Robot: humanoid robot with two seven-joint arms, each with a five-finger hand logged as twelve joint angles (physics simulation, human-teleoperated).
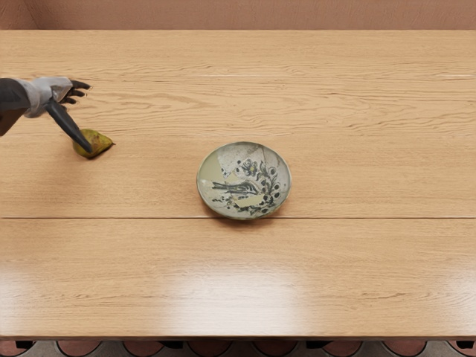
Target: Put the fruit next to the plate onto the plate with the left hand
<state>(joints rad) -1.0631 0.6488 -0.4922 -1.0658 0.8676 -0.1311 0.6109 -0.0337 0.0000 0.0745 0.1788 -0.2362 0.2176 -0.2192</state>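
Quick tally: plate [202, 178] x1, patterned, only dish showing. Fruit [94, 142] x1, yellow-green. Hand [53, 93] x1, left one, arm entering from left edge. Wooden surface [335, 111] x1, one seam line running across.

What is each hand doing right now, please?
Left hand: open, one finger over the fruit, no grasp.
Right hand: not in view.
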